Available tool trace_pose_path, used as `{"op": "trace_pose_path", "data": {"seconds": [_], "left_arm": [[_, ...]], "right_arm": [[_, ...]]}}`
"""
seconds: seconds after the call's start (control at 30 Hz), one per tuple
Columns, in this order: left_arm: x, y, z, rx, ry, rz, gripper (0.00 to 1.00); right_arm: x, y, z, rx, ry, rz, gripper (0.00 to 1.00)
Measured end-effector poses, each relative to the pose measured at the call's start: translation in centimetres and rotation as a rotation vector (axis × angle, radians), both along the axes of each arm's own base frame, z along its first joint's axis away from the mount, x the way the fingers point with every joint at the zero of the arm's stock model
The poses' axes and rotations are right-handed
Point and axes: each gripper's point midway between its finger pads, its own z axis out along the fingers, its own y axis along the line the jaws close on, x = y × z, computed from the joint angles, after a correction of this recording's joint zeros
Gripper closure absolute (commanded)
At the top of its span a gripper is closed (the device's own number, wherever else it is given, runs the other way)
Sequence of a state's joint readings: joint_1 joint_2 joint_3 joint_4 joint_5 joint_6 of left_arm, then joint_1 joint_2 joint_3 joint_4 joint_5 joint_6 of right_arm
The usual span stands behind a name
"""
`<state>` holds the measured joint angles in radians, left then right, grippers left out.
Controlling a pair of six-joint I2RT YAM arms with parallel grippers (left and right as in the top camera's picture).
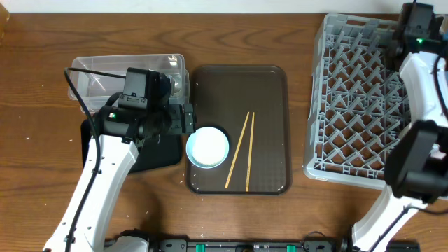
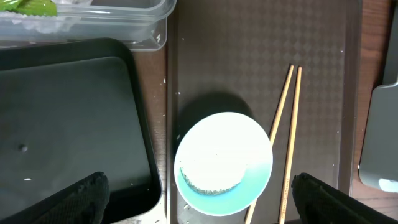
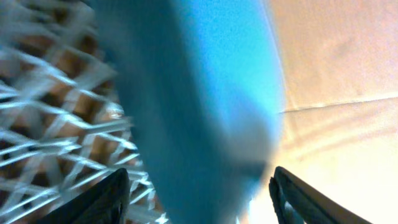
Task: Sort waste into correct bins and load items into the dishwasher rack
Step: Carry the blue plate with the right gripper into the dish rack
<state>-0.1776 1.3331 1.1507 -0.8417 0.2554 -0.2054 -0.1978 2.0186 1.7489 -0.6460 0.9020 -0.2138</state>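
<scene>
At the rack (image 1: 350, 105), only the right wrist view shows the blue bowl (image 3: 205, 93); right jaws' grip cannot be determined. Left jaws stand apart.

Soft even light; right wrist view heavily motion-blurred, blue bowl (image 3: 205, 93) smeared, background overexposed

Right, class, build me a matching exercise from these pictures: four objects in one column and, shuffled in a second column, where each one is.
Column one:
1. chopsticks
2. clear tub
3. black tray
4. blue bowl

Column two:
A. between the right gripper fingers, over the rack
B. on the brown tray, right of the small bowl
C. left of the brown tray, in front of the clear tub
D. behind the black tray, green wrapper inside

Pairs: 1-B, 2-D, 3-C, 4-A
</scene>
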Motion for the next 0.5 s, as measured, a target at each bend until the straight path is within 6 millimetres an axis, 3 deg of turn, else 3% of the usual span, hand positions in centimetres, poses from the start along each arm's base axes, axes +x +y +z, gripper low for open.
{"op": "trace_pose_path", "data": {"seconds": [0.13, 0.27, 0.37, 0.4, 0.5], "left_arm": [[0.0, 0.0, 0.0, 0.0, 0.0, 0.0, 0.04], [-0.1, 0.0, -0.1, 0.001, 0.004, 0.0, 0.04], [-0.4, 0.1, -0.2, 0.003, 0.018, 0.0, 0.04], [-0.5, 0.1, -0.2, 0.004, 0.023, 0.0, 0.04], [-0.7, 0.1, -0.3, 0.006, 0.031, 0.0, 0.04]], "right_arm": [[0.8, 4.5, 3.5, 0.156, -0.115, 0.171, 0.23], [0.9, 11.8, 6.3, 0.376, -0.211, 0.387, 0.24], [0.9, 16.9, 5.8, 0.546, -0.205, 0.514, 0.25], [0.7, 19.2, 5.1, 0.626, -0.179, 0.566, 0.25], [0.2, 23.8, 3.4, 0.769, -0.117, 0.645, 0.25]]}}
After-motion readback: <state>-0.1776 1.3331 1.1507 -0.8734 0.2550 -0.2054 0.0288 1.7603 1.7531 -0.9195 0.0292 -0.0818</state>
